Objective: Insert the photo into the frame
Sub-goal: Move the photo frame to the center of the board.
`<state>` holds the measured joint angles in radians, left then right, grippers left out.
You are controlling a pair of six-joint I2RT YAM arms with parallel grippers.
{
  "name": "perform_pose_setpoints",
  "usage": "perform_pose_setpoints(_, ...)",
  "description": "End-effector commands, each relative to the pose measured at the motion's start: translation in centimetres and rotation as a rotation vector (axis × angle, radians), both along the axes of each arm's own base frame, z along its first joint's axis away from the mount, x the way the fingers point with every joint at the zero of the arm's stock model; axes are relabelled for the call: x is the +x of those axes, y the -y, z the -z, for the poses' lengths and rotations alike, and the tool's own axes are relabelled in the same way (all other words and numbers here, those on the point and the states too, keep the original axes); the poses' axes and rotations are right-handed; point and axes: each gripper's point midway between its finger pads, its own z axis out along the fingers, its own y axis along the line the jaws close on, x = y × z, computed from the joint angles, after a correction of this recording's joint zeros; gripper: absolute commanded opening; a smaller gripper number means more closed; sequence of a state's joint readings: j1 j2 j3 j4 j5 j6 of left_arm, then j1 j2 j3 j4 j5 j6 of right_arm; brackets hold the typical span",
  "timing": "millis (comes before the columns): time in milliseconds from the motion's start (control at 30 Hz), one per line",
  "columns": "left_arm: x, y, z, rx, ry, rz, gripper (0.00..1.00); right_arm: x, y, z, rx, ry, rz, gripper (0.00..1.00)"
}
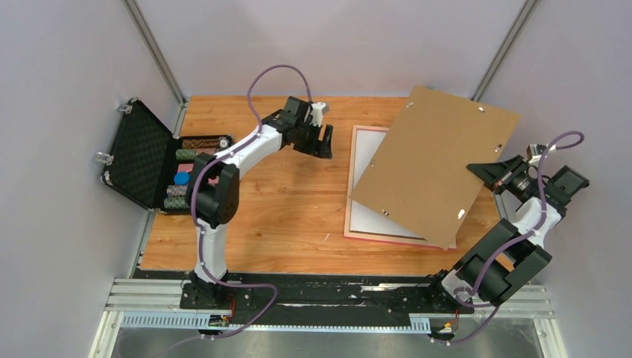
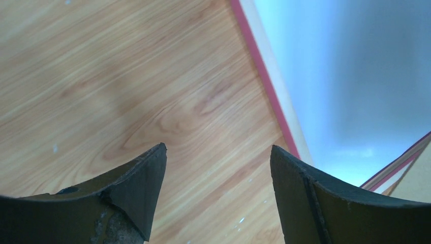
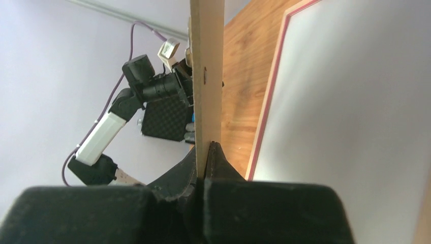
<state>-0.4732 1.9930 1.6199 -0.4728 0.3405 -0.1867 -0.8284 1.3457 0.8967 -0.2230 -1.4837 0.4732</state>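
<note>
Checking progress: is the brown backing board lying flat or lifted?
Lifted and tilted: the right tool pinches the backing board by its edge, above the frame.

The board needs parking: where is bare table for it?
Widest bare patch: the wooden tabletop between the black open case and the pink rectangular frame, nearer than the left hand. Crowded on the right: frame, plus the brown backing board tilted over it in the right hand.

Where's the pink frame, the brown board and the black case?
pink frame (image 2: pixel 265 76), left wrist view, on its thin rail.
brown board (image 1: pixel 436 164), top view, middle of its face.
black case (image 1: pixel 141 156), top view, inside its open lid.
</note>
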Motion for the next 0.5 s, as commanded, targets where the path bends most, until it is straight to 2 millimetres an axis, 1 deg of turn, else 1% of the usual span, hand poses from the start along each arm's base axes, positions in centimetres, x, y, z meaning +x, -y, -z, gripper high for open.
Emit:
perform_pose_setpoints(0,-0.2,3.7,0.1,0.006,-0.035,-0.002,0.80,-2.6,-0.1,-2.1,0.007,0.127,-0.057,0.00)
perform_pose_setpoints(33,-0.2,4.1,1.0,0.019,-0.051,-0.007,0.80,-2.8,0.2,-2.0,0.016,0.126,-0.048,0.00)
perform_pose_setpoints(67,-0.5,5.0,0.9,0.021,-0.050,0.004,0.78,-2.9,0.5,-2.0,0.018,0.129,-0.038,0.00)
perform_pose_setpoints(100,-0.6,5.4,1.7,0.036,-0.061,0.001,0.77,-3.0,0.7,-1.9,0.021,0.130,-0.029,0.00)
perform_pose_setpoints(133,-0.8,6.2,1.5,0.040,-0.056,0.008,0.76,-3.1,1.0,-1.8,0.022,0.133,-0.020,0.00)
perform_pose_setpoints(167,-0.9,6.7,2.3,0.048,-0.067,0.012,0.76,-3.2,1.2,-1.8,0.027,0.135,-0.014,0.00)
perform_pose_setpoints(200,-1.2,7.6,2.1,0.048,-0.061,0.022,0.75,-3.3,1.4,-1.8,0.033,0.136,-0.006,0.00)
perform_pose_setpoints(233,-1.3,8.0,2.8,0.058,-0.069,0.025,0.75,-3.4,1.6,-1.7,0.039,0.138,0.000,0.00)
perform_pose_setpoints(267,-1.6,8.8,3.1,0.062,-0.073,0.031,0.73,-3.6,1.8,-1.7,0.044,0.141,0.005,0.00)
perform_pose_setpoints(300,-1.9,9.1,3.4,0.065,-0.079,0.034,0.72,-3.7,2.0,-1.7,0.049,0.142,0.012,0.00)
perform_pose_setpoints(333,-2.1,9.8,3.8,0.073,-0.080,0.036,0.69,-3.8,2.3,-1.7,0.055,0.146,0.019,0.00)
perform_pose_setpoints(367,-2.6,10.3,4.1,0.082,-0.084,0.042,0.67,-3.9,2.5,-1.6,0.059,0.147,0.026,0.00)
perform_pose_setpoints(467,-2.6,10.9,5.0,0.104,-0.090,0.021,0.64,-4.1,2.9,-1.5,0.068,0.146,0.043,0.00)
